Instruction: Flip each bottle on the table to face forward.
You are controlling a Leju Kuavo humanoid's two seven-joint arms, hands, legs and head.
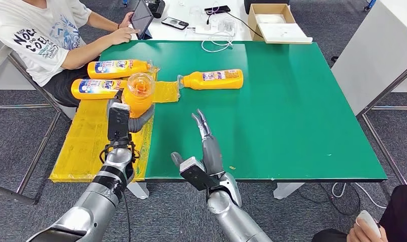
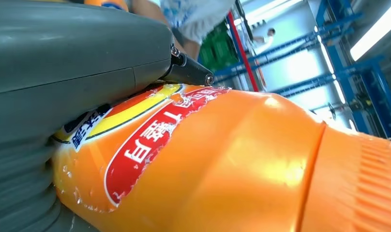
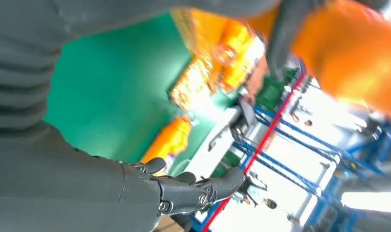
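Note:
My left hand (image 1: pixel 122 117) grips an orange bottle (image 1: pixel 139 93) lifted off the table, its cap end pointing up toward the camera. Up close, the left wrist view has the same bottle (image 2: pixel 242 164) with a red and yellow label pressed against my hand (image 2: pixel 77 63). My right hand (image 1: pixel 205 151) is over the green table (image 1: pixel 292 111), empty, with its fingers (image 3: pixel 193 191) stretched out. One orange bottle (image 1: pixel 213 79) lies on its side on the green top. Two more bottles (image 1: pixel 120 67) (image 1: pixel 94 88) lie on the yellow sheet (image 1: pixel 90 136) at the left.
A person (image 1: pixel 38 35) sits at the far left, one hand at a tablet (image 1: pixel 141 18). A cardboard box (image 1: pixel 277 22), cables and phones lie on the white table behind. Another person's hand (image 1: pixel 365 227) is at the lower right. A white wall panel (image 1: pixel 378 50) stands at the right.

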